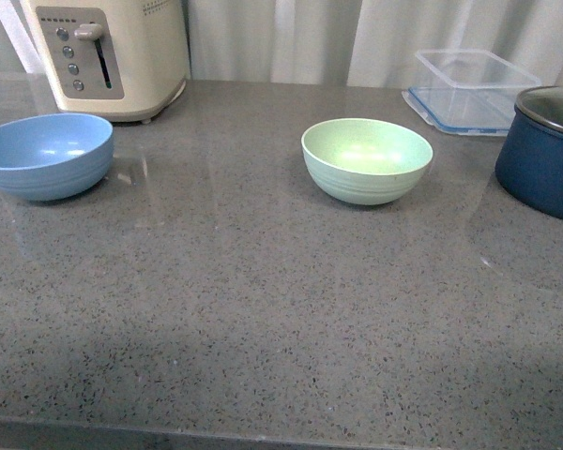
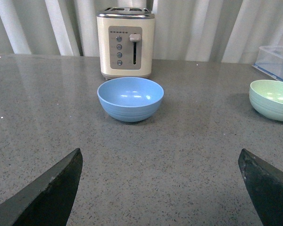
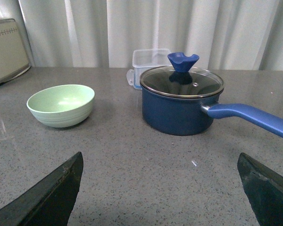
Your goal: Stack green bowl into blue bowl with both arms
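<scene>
Pale mint-green round plastic bowl (image 1: pixel 367 159): upright, empty, untouched, right of centre on the grey speckled stone countertop (image 1: pixel 263 319). Well apart to the left, light sky-blue round plastic bowl (image 1: pixel 45 155), also upright and empty, just in front of a cream plastic toaster (image 1: pixel 108 56). Near the green bowl on the right, dark navy lidded saucepan (image 1: pixel 544 155), with a clear plastic container (image 1: pixel 471 89) behind. Left gripper (image 2: pixel 159 155) spread wide, empty, facing the blue bowl. Right gripper (image 3: pixel 160 155) likewise spread wide, holding nothing. Likely troubles: smooth curved rim slipping from a thin pinch; bowl skidding on the slick top if nudged; a finger clipping the long blue saucepan handle (image 3: pixel 254 120) on approach; blue bowl shoved against the toaster by a crooked landing.
</scene>
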`<action>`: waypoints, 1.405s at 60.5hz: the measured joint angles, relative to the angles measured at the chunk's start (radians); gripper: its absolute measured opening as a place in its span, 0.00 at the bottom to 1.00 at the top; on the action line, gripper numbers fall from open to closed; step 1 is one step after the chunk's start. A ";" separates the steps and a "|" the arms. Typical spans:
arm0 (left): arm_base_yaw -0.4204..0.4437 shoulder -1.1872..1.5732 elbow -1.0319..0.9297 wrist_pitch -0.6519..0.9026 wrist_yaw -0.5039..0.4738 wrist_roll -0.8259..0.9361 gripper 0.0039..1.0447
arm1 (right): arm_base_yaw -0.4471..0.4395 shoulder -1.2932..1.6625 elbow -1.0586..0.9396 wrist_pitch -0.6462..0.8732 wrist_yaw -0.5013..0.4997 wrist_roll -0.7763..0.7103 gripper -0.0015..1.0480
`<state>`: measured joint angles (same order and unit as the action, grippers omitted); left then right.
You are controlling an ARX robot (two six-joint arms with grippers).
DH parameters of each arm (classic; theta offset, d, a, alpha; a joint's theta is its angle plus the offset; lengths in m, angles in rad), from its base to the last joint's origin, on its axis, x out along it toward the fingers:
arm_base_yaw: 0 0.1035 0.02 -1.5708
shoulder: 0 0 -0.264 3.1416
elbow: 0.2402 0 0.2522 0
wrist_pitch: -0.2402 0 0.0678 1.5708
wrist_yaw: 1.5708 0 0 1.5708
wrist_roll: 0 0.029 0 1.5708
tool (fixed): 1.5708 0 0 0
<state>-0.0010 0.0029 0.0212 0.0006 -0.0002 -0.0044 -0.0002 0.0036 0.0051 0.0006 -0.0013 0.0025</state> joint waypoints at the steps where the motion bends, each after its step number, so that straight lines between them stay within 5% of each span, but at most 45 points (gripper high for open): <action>1: 0.000 0.000 0.000 0.000 0.000 0.000 0.94 | 0.000 0.000 0.000 0.000 0.000 0.000 0.90; 49: 0.000 0.000 0.000 0.000 -0.001 0.000 0.94 | 0.000 0.000 0.000 0.000 0.000 0.000 0.90; 56: -0.047 0.155 0.037 -0.056 -0.301 -0.012 0.94 | 0.000 0.000 0.000 0.000 0.000 0.000 0.90; 85: 0.129 0.721 0.395 0.019 -0.189 -0.165 0.94 | 0.000 0.000 0.000 0.000 0.000 0.000 0.90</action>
<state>0.1276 0.7239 0.4160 0.0193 -0.1894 -0.1696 -0.0002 0.0036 0.0051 0.0006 -0.0013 0.0025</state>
